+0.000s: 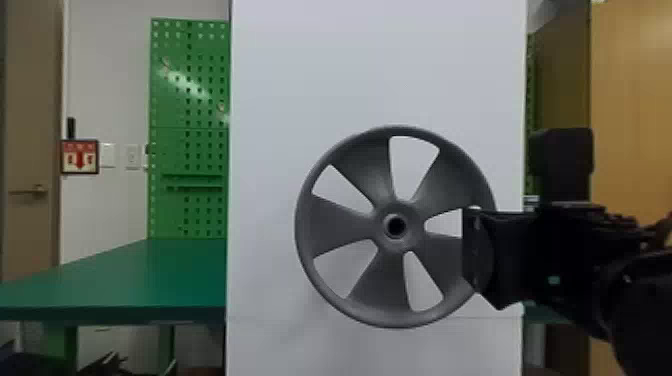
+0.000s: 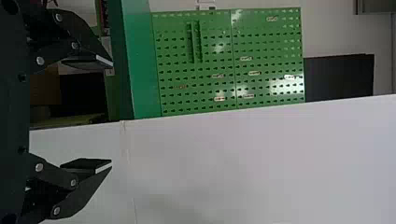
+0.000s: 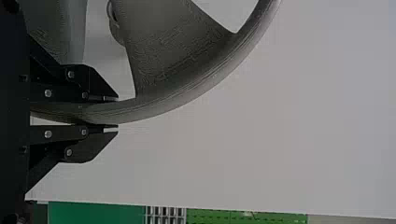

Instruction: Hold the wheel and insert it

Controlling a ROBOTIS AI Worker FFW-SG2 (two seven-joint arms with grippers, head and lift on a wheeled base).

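Lower right of the head view, a thick, rounded black arm casing [image 1: 645, 310]; above it, a blocky black housing [image 1: 562, 155] with rounded corners; mid-right, a small teal mark [image 1: 554, 280], perhaps a light; left edge of the left wrist view, the angular black left gripper [image 2: 112, 114] with round silver screws, pale-edged tips.

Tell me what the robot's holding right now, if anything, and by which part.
The right tool holds the grey wheel by its outer rim; the left tool is open and holds nothing.

A green pegboard [image 1: 171, 111] rises above a green table [image 1: 150, 275] — a door [image 1: 31, 120] farther left.
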